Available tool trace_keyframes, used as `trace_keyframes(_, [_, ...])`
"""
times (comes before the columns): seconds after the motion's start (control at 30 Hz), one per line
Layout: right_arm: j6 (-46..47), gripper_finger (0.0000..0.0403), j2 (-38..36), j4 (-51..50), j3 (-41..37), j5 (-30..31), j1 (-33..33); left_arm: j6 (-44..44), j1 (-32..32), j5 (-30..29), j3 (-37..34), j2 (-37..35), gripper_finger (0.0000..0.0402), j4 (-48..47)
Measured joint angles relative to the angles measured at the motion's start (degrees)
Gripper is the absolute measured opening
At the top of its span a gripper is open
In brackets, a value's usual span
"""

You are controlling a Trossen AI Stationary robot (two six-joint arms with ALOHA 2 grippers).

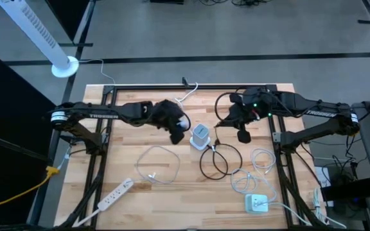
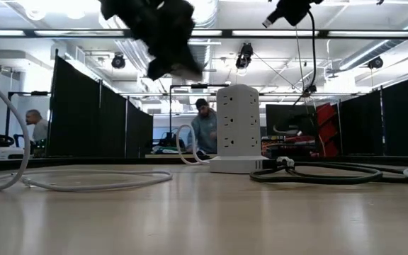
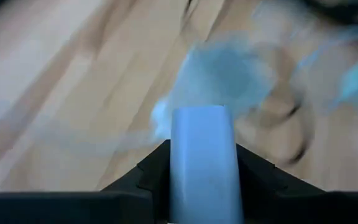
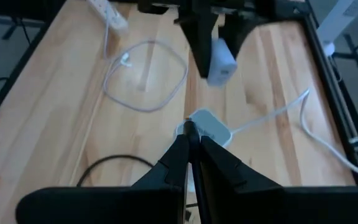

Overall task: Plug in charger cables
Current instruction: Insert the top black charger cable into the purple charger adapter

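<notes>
The black cable (image 1: 218,160) lies in loose loops on the wooden table (image 1: 127,192), one end rising to the right gripper (image 1: 243,136), whose fingers are clenched on the cable's plug (a thin dark tip in the right wrist view). A white cable (image 1: 159,163) forms a loop to the left of it, and more white cables (image 1: 257,173) tangle to the right, near a square white charger block (image 1: 257,203). Between the loops stands the white socket tower (image 1: 200,136), with a white lead running off the table's far edge. The left gripper (image 1: 178,127) hangs just beside the tower, grasping a boxy white charger block (image 4: 220,62) between its fingers. A long power strip (image 1: 113,196) lies near the front left corner, well apart.
</notes>
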Motion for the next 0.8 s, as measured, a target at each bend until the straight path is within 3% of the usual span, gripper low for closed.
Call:
trace_keyframes(0.13, [0.61, 0.0014, -0.08, 0.14, 0.0, -0.01, 0.0, 1.9, -0.52, 1.99, 0.16, 0.02, 0.0118, 9.08])
trace_keyframes(0.5, [1.28, 0.0014, -0.06, 4.27, 0.0, -1.16, 0.17, 0.49, -2.05, 3.26, 0.18, 0.09, 0.0118, 14.61])
trace_keyframes(0.8, [1.05, 0.0014, -0.04, 7.59, 0.0, -1.45, 0.17, 1.44, -2.41, 9.81, 0.18, 0.09, 0.0118, 26.14])
